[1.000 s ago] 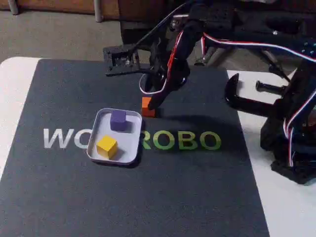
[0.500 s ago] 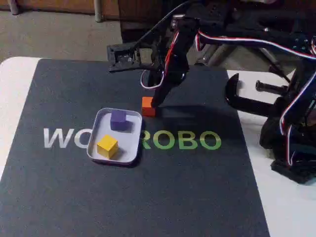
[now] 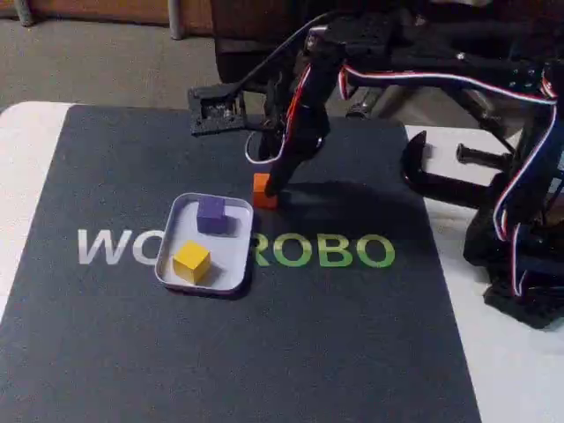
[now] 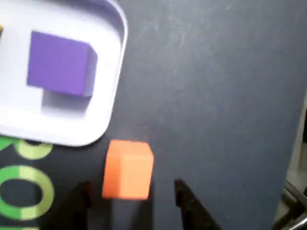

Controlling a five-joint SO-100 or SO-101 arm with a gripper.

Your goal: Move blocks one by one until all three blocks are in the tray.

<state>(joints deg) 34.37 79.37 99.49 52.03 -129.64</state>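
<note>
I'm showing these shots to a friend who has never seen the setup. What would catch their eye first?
Probably the small orange cube, sitting on the dark mat just outside the shallow pale lavender-white tray, with the black two-finger gripper open around it in the wrist view. Next, the purple cube and yellow cube lying inside that tray, bright against the mat's green lettering.

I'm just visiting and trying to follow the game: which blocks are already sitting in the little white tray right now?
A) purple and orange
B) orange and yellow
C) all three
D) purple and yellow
D: in the fixed view the purple block and the yellow block lie inside the tray, while the orange block sits on the dark mat just outside its rim, between the open gripper's fingers.
</note>
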